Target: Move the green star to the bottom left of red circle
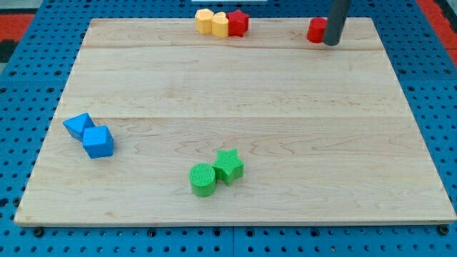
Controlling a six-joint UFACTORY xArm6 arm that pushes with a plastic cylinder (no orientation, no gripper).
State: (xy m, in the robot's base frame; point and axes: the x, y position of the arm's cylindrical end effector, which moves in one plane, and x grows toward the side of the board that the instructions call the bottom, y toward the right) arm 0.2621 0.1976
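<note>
The green star (229,165) lies near the view's bottom centre, touching a green cylinder (203,179) on its lower left. The red circle (316,30) sits at the view's top right, partly hidden by my dark rod. My tip (330,43) rests on the board just right of and touching the red circle, far from the green star.
Two yellow blocks (213,23) and a red star-like block (238,23) form a row at the view's top centre. Two blue blocks (90,134) sit together at the view's left. The wooden board (235,93) lies on a blue pegboard.
</note>
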